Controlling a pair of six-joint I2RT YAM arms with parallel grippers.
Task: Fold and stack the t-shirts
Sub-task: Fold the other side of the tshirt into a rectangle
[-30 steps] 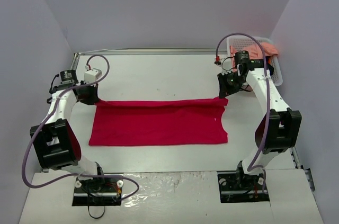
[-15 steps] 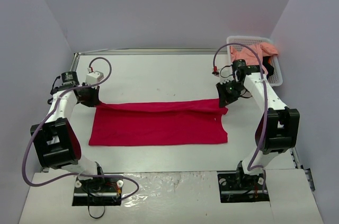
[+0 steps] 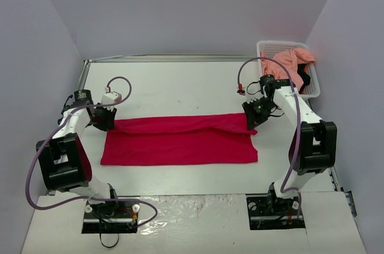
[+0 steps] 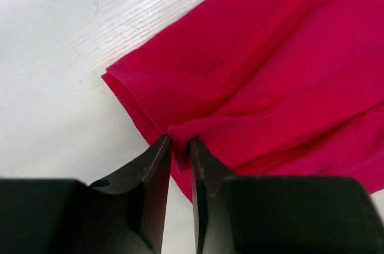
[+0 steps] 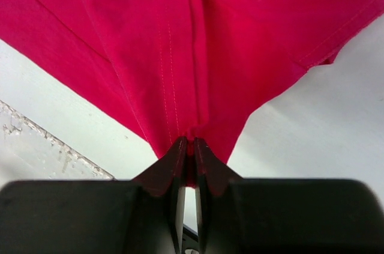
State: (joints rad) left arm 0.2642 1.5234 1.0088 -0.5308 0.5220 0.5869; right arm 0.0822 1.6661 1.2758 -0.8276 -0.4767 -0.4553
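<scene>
While gripping the crimson red cloth t-shirt (image 3: pixel 180 143) at both ends of its upper edge, holds that edge in a slack curve across the middle of the top view, probably so the upper part can be carried down over the lower. Finds the shirt spread as a wide band on the white table (image 3: pixel 180 86), centre of frame, with a smooth fold along its far side, just beyond the two grips.

Shows the left end effector (image 4: pixel 180 146) at the band's upper left corner, tips close with a narrow gap, pinching a small pleat of layered cloth; seems a light hold, judging by that gap. Shows the right end effector (image 5: pixel 187 146) at the upper right corner, tips pressed almost together on a bunched seam, cloth fanning away from the pinch. Sets both grips low, near the table, likely to lay the fold rather than drop it.

Leaves a salmon pink cloth t-shirt (image 3: pixel 294 62) and a bit of black garment (image 3: pixel 305 78) heaped in the white plastic lattice basket (image 3: pixel 282 44) at upper right, apparently next in line.

Offers a matte white surface, faintly grained in the left wrist view, chipped along one edge in the right wrist view. Closes off left, right and back with plain pale lavender walls (image 3: pixel 180 8).
</scene>
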